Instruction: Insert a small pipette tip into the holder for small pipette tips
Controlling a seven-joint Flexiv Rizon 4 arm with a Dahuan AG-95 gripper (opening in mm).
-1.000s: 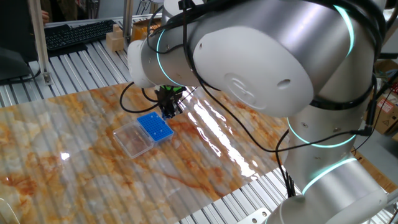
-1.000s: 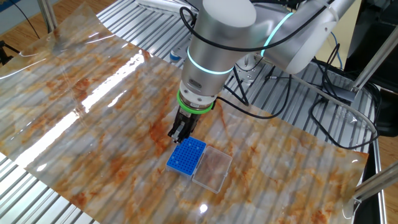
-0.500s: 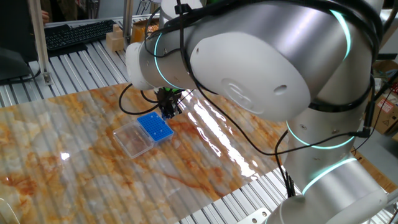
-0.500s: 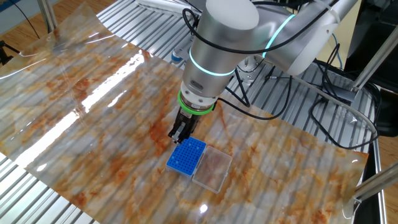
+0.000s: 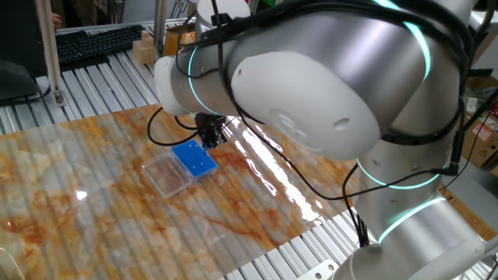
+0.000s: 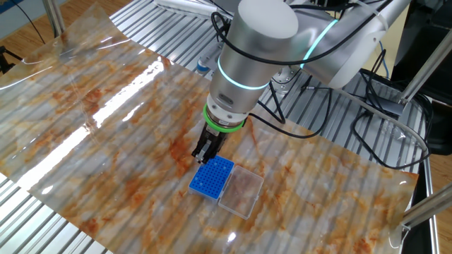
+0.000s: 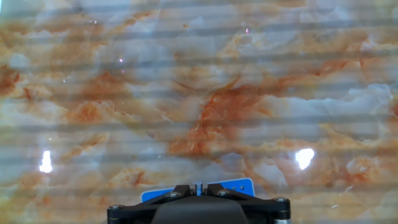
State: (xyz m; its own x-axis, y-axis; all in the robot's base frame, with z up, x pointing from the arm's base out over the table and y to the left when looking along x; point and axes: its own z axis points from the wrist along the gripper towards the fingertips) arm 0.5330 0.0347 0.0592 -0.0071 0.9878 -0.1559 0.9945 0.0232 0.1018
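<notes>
From the hand view I see only my end effector (image 7: 199,186), its fingers drawn nearly together with a thin gap, and a strip of the blue holder for small pipette tips (image 7: 239,186) behind them; whether a tip sits between them I cannot tell. The other fixed view shows what that misses: the end effector (image 6: 204,151) hanging just above the holder (image 6: 212,178) at its far corner. I count one holder (image 5: 193,159) and one clear tray (image 5: 165,175) touching it, both mid-tabletop (image 5: 93,202).
</notes>
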